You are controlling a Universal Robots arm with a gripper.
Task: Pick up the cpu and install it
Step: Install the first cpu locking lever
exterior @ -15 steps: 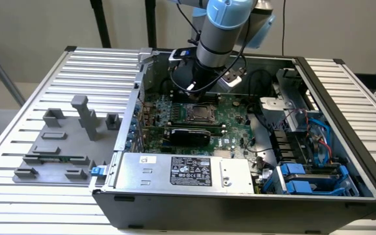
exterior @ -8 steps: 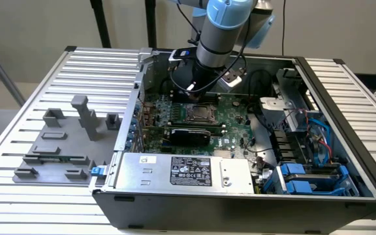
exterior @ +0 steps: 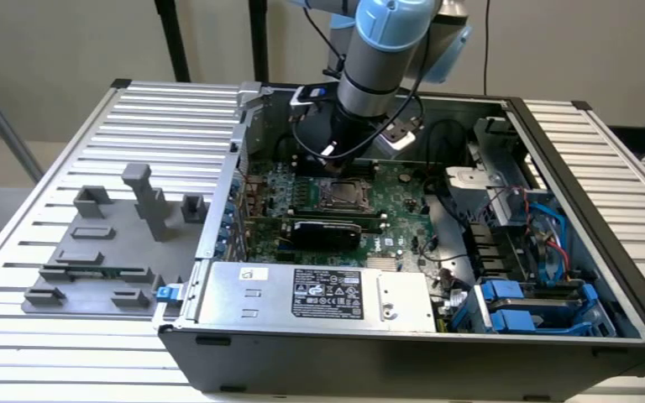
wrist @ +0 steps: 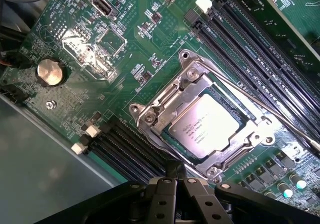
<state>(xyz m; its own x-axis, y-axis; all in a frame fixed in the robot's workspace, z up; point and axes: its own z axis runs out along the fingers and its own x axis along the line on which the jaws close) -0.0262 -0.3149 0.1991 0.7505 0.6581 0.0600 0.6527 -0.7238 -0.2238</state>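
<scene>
Exterior view high and angled down over the open computer case point(exterior: 412, 336), wrist view close above its motherboard point(wrist: 150, 43), both sharing the CPU socket point(wrist: 205, 129).

Even, bright light fills the exterior view with soft shadow inside the computer case point(exterior: 435, 336), while in the wrist view glare whitens the cpu point(wrist: 204, 126), the socket frame point(wrist: 165, 111) and the coin cell battery point(wrist: 50, 72), and the gripper point(wrist: 176, 181) sits dark and blurred.
</scene>
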